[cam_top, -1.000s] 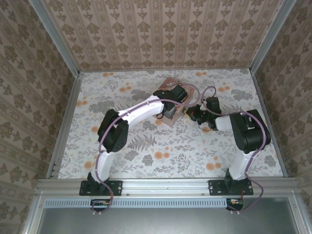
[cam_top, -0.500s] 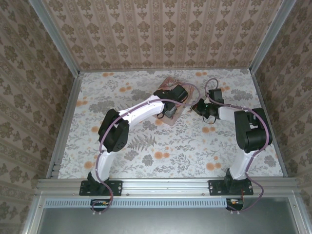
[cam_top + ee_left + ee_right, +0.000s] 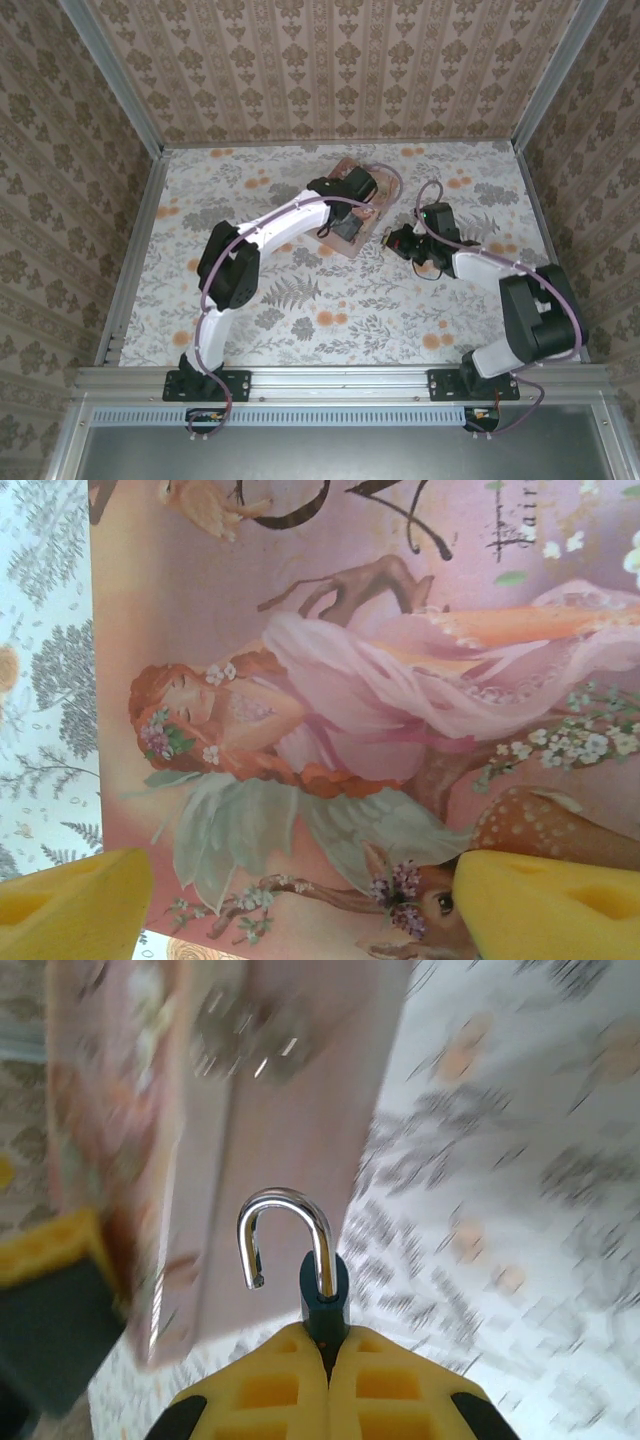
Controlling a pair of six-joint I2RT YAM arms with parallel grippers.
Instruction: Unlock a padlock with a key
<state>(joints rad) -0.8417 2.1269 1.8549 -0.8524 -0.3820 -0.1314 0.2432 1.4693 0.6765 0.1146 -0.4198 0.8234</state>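
Here, right gripper (image 3: 325, 1338) pinches padlock (image 3: 324, 1286), shackle open; left gripper (image 3: 300, 905) gapes over pink tin (image 3: 350, 630).

One padlock (image 3: 324, 1295), one pink tin (image 3: 350, 680), two arms, left (image 3: 280, 222) and right (image 3: 480, 262)

padlock (image 3: 324, 1285) body buried in right pincer (image 3: 327, 1345), tin (image 3: 262, 1160) blurred

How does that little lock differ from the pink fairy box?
The padlock is tiny, dark teal with a shiny shackle; the pink tin is far larger, flat and painted. The padlock is pinched in the right gripper, shackle open; the pink tin lies on the table under the open left gripper. Both are close together.
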